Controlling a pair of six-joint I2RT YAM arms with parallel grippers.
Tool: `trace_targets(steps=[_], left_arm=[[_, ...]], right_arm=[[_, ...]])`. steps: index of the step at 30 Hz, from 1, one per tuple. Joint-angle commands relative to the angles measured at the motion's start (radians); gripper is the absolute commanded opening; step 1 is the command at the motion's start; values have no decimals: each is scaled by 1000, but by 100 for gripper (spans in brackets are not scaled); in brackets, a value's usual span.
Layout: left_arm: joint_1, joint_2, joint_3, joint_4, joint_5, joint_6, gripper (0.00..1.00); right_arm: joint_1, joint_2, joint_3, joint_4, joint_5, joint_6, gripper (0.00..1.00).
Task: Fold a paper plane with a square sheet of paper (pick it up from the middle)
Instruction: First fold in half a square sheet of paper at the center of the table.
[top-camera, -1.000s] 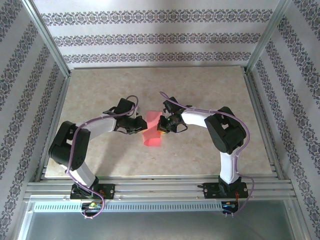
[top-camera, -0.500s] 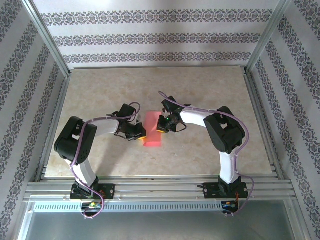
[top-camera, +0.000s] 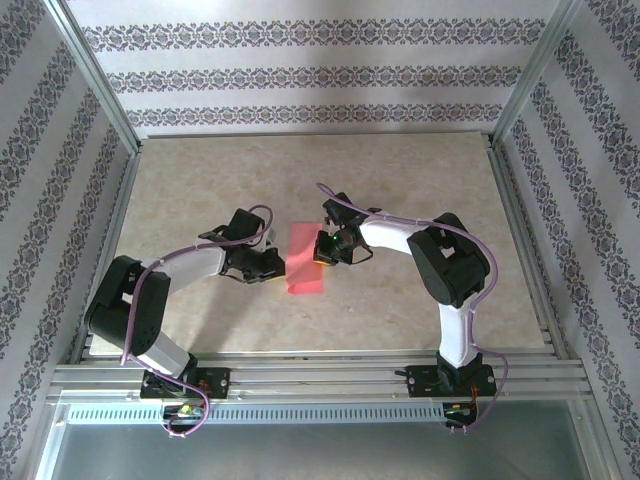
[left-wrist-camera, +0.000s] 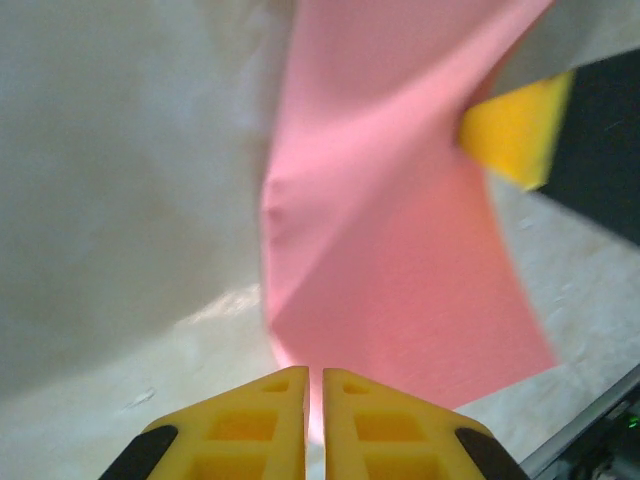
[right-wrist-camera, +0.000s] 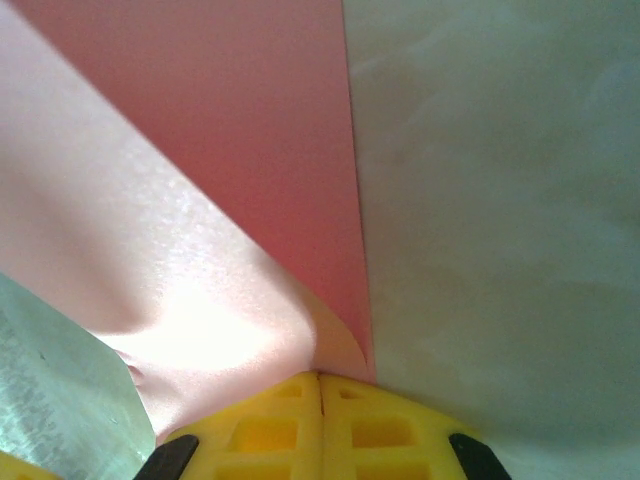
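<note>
The left gripper (top-camera: 276, 267) overlapped the left edge of the square sheet of paper (top-camera: 305, 258) a second ago. It has since slid toward the sheet's near-left corner and now sits just beside that edge. The left arm (top-camera: 190, 265) rose briefly, then dropped, and its elbow has swung out farther from the sheet. The sheet's near end looked puffed before and now lies flatter.

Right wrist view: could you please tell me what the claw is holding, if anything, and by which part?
The right claw pinches the salmon-pink paper sheet by its right edge.
</note>
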Motion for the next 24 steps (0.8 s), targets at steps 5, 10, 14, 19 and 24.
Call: trace_targets(steps=[5,10,14,19,24], left_arm=[[-56,127,43,111,15,-100,12],[-70,145,23,47,32,-34,12],[-70,134,-8,-46,3,71,12],[-69,93,-30,-148,-21,157,11],[-84,2,-72,-148,7,151,12]], right_arm=[[11,114,-58,-132,164,-10,0],[10,116,-65,-129,162,-6,0],[11,121,-71,-115,158,4,0],[13,127,-71,-110,158,11,0],[13,126,-75,-104,158,17,0]])
